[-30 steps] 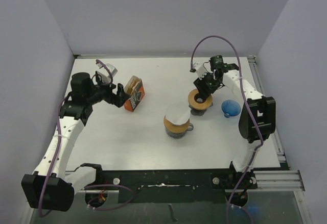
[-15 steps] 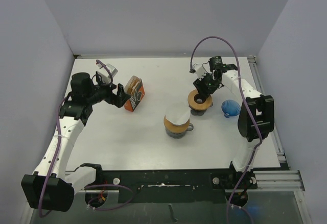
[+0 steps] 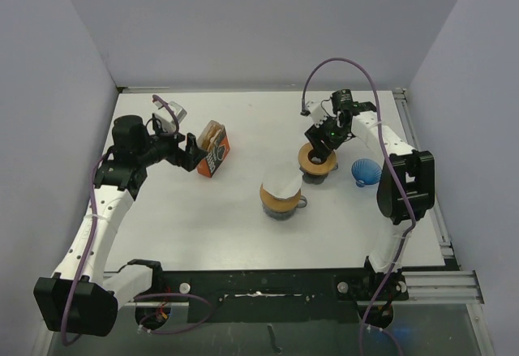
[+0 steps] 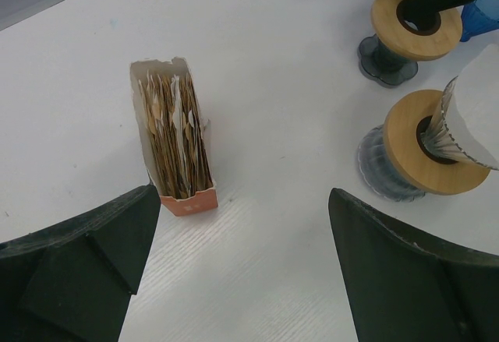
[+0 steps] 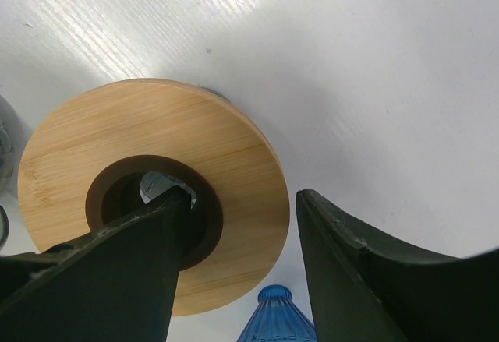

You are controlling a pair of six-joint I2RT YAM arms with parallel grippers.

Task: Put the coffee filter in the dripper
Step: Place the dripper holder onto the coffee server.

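- The white paper coffee filter sits point-down in the hole of the nearer wooden-ringed dripper. That dripper has a ribbed grey glass base and stands mid-table; the filter leans a little to one side.
- The right gripper is down on a second wooden-ringed dripper. One finger is in the centre hole and the other is outside the rim, just clear of the wood. The fingers are slack and pinch nothing.
- A blue ribbed glass cone lies just beside that second dripper.
- The left gripper hangs spread wide and empty beside the orange carton of brown paper filters on the white table.
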